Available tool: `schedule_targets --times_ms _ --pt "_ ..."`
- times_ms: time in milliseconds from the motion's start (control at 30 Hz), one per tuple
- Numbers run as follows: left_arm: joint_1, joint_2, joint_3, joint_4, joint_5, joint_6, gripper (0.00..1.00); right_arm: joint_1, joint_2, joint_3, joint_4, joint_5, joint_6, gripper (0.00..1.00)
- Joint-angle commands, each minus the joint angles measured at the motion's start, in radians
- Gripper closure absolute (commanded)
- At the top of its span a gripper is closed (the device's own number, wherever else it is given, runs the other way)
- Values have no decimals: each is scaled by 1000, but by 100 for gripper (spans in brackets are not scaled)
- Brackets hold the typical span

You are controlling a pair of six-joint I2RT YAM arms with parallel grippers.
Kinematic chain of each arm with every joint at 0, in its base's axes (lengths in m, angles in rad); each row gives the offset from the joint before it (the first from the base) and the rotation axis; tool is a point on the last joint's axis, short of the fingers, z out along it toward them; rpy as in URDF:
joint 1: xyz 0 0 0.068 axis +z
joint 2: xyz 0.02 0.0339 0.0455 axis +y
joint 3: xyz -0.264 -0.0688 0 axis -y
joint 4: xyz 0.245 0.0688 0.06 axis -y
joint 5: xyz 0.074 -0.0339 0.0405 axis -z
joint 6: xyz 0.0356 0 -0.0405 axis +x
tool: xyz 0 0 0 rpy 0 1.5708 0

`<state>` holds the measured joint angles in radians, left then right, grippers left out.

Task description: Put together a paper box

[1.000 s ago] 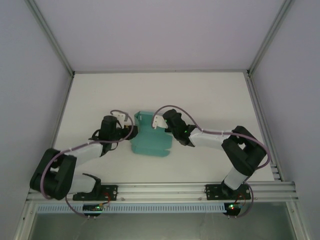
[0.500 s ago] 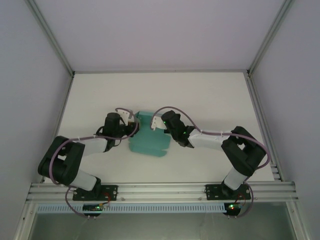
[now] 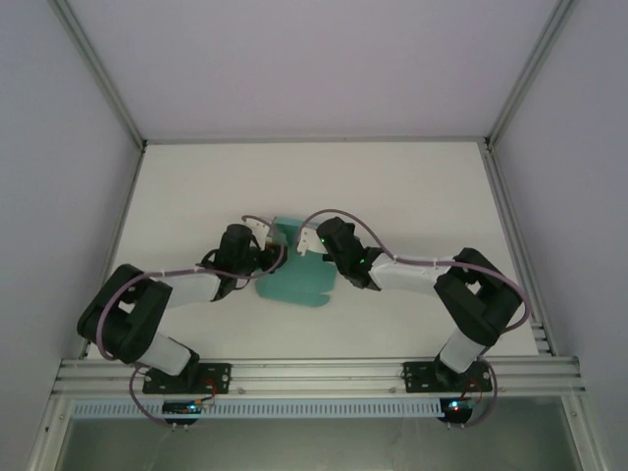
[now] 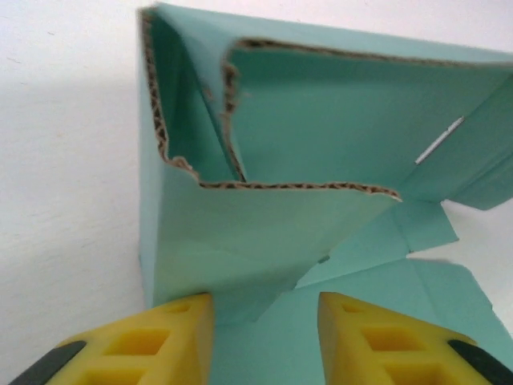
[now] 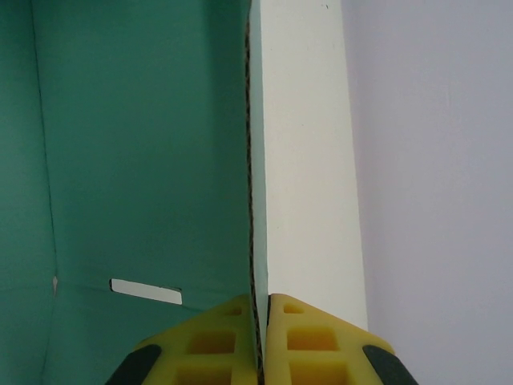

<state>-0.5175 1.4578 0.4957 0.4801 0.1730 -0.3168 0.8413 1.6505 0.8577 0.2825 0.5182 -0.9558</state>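
Teal card, the box [image 3: 299, 283] sits half-folded in the middle of the table [image 3: 412, 196]. The left gripper [image 4: 260, 313] has slid in against its left side, jaws apart around a loose flap [image 4: 240, 241], gripping nothing. The right gripper [image 5: 258, 313] stays pinched on an upright wall [image 5: 252, 160]. Tucking that flap looks next.

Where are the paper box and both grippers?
paper box [image 3: 299, 285]: top external view, flat near panel.
left gripper [image 4: 260, 311]: left wrist view, midway between yellow fingertips.
right gripper [image 5: 258, 311]: right wrist view, midway between pinching fingertips.
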Motion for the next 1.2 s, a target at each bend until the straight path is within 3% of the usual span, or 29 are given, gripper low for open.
schedule_targets --times_ms 0,67,133,200,300,367,400,433,533,667,700,733,833,900,1167 --pt "2 -77 -12 -82 -113 -52 58 18 1 -25 -31 -26 -16 100" --pt "4 -124 -25 -151 -146 -76 56 18 2 -27 -24 -23 -23 100" --pt "7 -192 -39 -220 -163 -96 45 19 3 -31 -13 -18 -34 100" --pt "15 -274 -22 -362 -189 -115 41 19 3 -34 -2 -14 -44 100" --pt "42 -382 8 -552 -291 -156 25 20 -3 -37 -8 -28 -46 100" --pt "101 -436 -17 -564 -250 -134 14 19 -6 -37 -13 -37 -46 100" --pt "144 -447 -43 -531 -176 -96 4 19 -5 -37 -14 -40 -46 100" --pt "195 -443 -63 -487 -67 -53 0 19 -6 -38 -14 -45 -46 100" --pt "279 -365 -105 -274 189 38 0 19 3 -37 -10 -61 -46 100" --pt "281 -226 -12 -221 321 130 0 16 9 -27 -23 -74 -50 100" --pt "282 -192 7 -208 344 163 6 10 6 -23 -28 -74 -50 100" --pt "281 -160 26 -217 350 187 18 10 4 -23 -28 -72 -49 100" --pt "283 -68 114 -312 392 219 39 5 -12 -30 -20 -84 -47 100" --pt "282 -28 139 -308 415 227 47 3 -16 -29 -23 -96 -42 100" --pt "279 59 194 -319 394 238 54 -2 -25 -27 -41 -104 -42 100"
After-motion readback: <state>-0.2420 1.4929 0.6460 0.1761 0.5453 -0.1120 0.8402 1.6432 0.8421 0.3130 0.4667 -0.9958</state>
